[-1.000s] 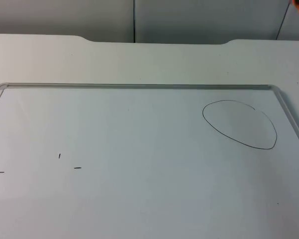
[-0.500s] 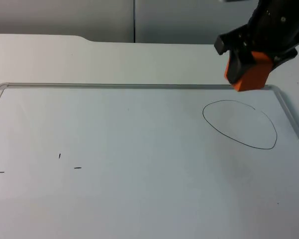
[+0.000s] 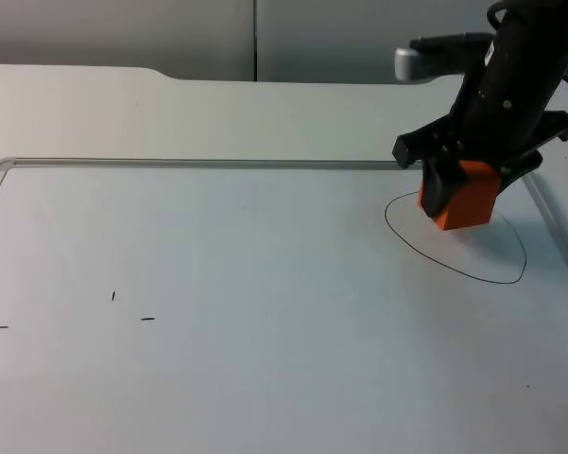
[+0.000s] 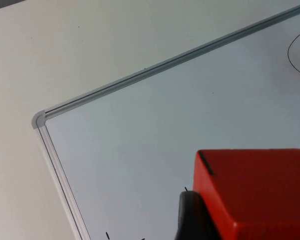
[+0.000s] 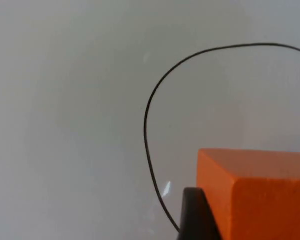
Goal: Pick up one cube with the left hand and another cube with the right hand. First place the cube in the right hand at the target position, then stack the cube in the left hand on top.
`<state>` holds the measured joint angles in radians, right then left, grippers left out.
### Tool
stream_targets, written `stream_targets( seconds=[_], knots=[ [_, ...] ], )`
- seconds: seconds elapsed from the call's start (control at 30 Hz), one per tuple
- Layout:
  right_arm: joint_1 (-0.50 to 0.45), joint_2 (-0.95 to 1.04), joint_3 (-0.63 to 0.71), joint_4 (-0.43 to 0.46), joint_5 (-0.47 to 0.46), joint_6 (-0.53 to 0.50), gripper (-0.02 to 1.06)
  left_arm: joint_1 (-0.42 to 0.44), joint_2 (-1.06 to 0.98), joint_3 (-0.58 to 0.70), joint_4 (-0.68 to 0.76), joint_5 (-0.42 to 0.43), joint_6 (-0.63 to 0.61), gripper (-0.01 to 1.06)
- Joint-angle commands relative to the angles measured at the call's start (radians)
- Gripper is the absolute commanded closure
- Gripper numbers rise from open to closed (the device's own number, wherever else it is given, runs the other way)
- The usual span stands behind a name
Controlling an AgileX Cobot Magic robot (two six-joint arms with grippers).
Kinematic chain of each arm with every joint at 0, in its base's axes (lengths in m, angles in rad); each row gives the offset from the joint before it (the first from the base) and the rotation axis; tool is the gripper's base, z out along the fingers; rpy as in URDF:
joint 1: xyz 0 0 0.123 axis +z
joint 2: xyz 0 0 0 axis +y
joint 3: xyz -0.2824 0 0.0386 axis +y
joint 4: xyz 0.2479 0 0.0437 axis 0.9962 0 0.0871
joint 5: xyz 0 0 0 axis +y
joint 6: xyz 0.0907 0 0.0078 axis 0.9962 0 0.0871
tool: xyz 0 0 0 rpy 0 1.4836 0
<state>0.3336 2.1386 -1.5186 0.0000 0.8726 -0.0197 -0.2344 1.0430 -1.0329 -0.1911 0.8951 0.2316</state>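
**Right hand holding orange cube over the drawn outline; left hand gripping a red cube**

Right hand (image 3: 458, 189) is clamping an orange cube (image 3: 465, 197) between its black fingers, one finger (image 3: 435, 184) pressing the cube's left face as seen from the top view. The cube is sitting tilted in the grip, inside the upper part of the black hand-drawn outline (image 3: 454, 270) on the whiteboard. Cannot tell from above whether the cube's underside is touching the board or hanging just off it. In the right wrist view the orange cube (image 5: 259, 195) is showing beside a black fingertip (image 5: 197, 215), with the curved black outline (image 5: 150, 110) running past it on the white surface.

Left hand (image 4: 239, 220) is gripping a red cube (image 4: 254, 192); a dark fingertip (image 4: 192, 217) is lying against the cube's side. Beneath it, the left wrist view is taking in the whiteboard (image 4: 154, 125) with its rounded metal-framed corner (image 4: 39, 120) and a few short black pen marks (image 4: 108, 235) near the frame.

The whiteboard (image 3: 265, 284) is lying flat on the white bench (image 3: 265, 113), its silver frame (image 3: 217, 164) running across the top view. Three short pen marks (image 3: 147, 319) are sitting on the board's left part, well apart from the outline. The right arm (image 3: 520, 66) is coming down from the upper right corner, in front of the grey partition wall (image 3: 170, 33).
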Motion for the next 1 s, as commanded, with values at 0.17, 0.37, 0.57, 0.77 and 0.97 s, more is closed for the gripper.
stream_targets(
  seconds=[0.17, 0.37, 0.57, 0.77, 0.97],
  knots=[
    [0.001, 0.03, 0.004, 0.0, -0.018, 0.006, 1.05, -0.007, -0.007, 0.001, -0.014, -0.006, -0.005, 0.97],
    [0.001, 0.043, 0.004, -0.026, -0.01, 0.014, 1.05, -0.007, -0.007, 0.001, -0.02, -0.006, -0.005, 0.97],
    [0.001, 0.061, 0.004, -0.037, 0.0, 0.02, 1.05, -0.007, -0.007, 0.001, -0.02, -0.006, -0.005, 0.97],
    [0.001, 0.114, 0.004, -0.038, 0.024, 0.02, 1.05, -0.007, -0.007, 0.001, -0.02, -0.006, -0.005, 0.97],
    [0.001, 0.118, 0.004, -0.037, 0.026, 0.02, 1.05, -0.007, -0.007, 0.001, -0.02, -0.006, -0.005, 0.97]
  ],
)
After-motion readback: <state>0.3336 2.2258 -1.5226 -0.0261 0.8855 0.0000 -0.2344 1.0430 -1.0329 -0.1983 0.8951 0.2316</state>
